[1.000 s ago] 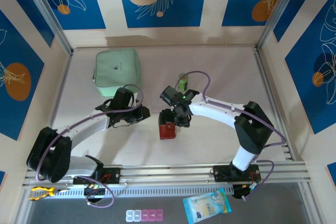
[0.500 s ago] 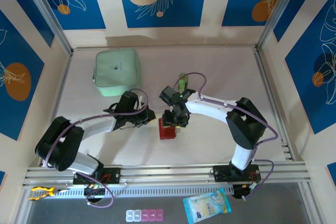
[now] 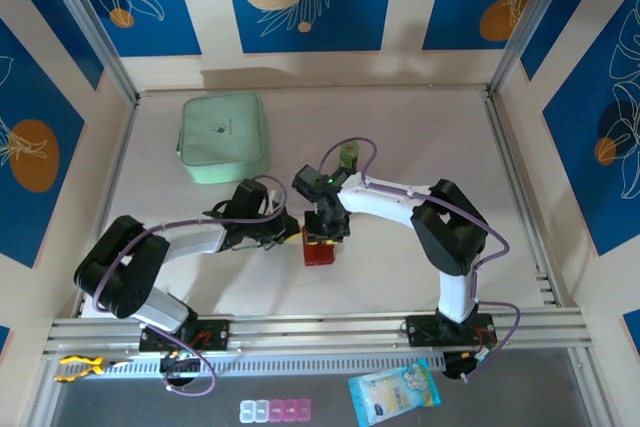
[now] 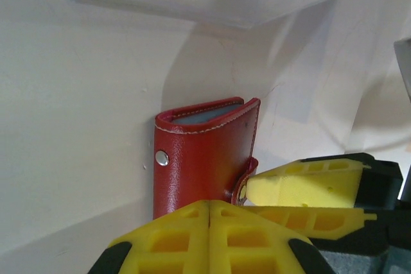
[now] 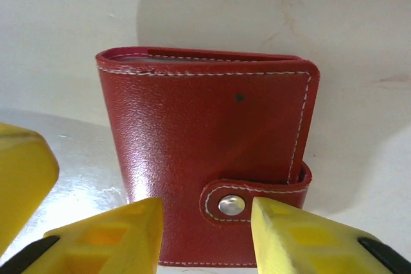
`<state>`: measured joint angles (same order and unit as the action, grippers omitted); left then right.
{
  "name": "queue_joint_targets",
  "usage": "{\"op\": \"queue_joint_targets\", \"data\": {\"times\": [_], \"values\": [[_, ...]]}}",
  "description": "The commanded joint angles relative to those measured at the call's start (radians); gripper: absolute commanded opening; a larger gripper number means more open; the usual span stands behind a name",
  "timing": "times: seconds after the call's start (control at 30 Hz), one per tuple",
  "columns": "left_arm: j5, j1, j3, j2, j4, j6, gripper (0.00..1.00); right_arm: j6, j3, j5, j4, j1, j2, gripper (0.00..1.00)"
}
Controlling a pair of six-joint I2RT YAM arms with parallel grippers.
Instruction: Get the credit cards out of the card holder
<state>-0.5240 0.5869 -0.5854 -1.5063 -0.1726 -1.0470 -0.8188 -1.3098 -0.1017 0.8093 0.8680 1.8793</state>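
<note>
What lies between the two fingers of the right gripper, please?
In the right wrist view, the snap tab of the red card holder lies between the yellow fingers of the right gripper, which stand apart.

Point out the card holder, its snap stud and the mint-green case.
card holder (image 5: 205, 133): right wrist view, middle of red cover.
snap stud (image 5: 231, 205): right wrist view, metal button.
mint-green case (image 3: 222, 137): top view, lid centre.

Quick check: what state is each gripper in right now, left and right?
Left gripper: closed, holding nothing, tips by the card holder.
Right gripper: open, jaws either side of the card holder's snap tab; no grip visible.
</note>
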Motion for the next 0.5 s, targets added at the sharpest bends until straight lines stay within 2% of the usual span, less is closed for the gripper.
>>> {"op": "queue_joint_targets", "data": {"times": [0.0, 0.47], "values": [[-0.024, 0.023, -0.005, -0.018, -0.016, -0.017, 0.00, 0.004, -0.019, -0.001, 0.037, 0.008, 0.022, 0.37], [-0.002, 0.077, -0.008, -0.079, -0.030, -0.061, 0.00, 0.003, -0.017, 0.000, 0.030, 0.012, 0.043, 0.21]]}}
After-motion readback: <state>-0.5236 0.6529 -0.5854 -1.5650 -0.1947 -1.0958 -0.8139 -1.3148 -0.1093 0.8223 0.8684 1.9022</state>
